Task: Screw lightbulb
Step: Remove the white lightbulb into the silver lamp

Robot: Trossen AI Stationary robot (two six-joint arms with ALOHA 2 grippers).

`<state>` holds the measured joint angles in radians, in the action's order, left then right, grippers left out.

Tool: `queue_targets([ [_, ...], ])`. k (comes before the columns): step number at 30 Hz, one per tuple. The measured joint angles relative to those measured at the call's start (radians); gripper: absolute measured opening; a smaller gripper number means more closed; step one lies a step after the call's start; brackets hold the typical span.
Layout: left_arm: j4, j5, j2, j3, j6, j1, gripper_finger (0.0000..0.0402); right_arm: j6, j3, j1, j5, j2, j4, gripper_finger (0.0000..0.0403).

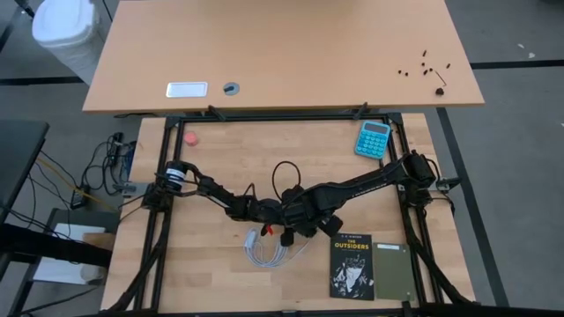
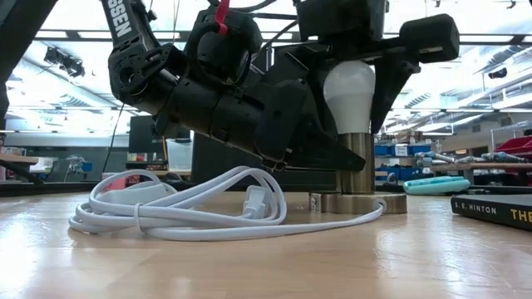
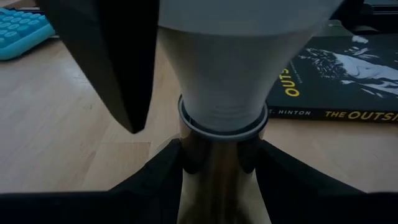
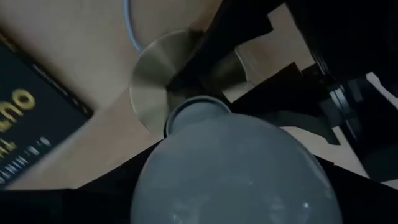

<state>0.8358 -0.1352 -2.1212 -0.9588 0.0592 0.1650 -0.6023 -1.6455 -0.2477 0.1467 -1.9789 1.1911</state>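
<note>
Lightbulb sits upright in the socket; left gripper clamps the socket stem, right gripper straddles it, grip unclear. Loose fingers could slip, cross-threading.

Matte black jointed arms; white lettering; red tab

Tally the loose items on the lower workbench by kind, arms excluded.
Lightbulb: 1
Socket base: 1
White cable: 1
Blue calculator: 1
Book: 1
Green pad: 1
Small pink object: 1
Total: 7
</note>
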Motion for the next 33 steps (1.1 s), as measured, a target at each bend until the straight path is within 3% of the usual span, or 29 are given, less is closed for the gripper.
queue_targets([
  [7, 0.002, 0.006, 0.000, 0.000, -0.004, 0.000, 0.0178, -0.052, 0.000, -0.001, 0.012, 0.003, 0.000, 0.0270],
  [13, 0.001, 0.010, 0.000, 0.000, -0.003, 0.000, 0.0178, 0.071, -0.014, -0.001, 0.009, 0.002, 0.017, 0.0281],
  [23, 0.001, 0.009, 0.000, 0.000, 0.020, 0.001, 0.0178, 0.194, -0.188, -0.009, -0.029, 0.002, 0.133, 0.0332],
  [33, -0.002, 0.009, 0.000, -0.001, 0.022, 0.002, 0.0178, 0.349, -0.423, -0.014, 0.019, 0.002, 0.345, 0.0328],
])
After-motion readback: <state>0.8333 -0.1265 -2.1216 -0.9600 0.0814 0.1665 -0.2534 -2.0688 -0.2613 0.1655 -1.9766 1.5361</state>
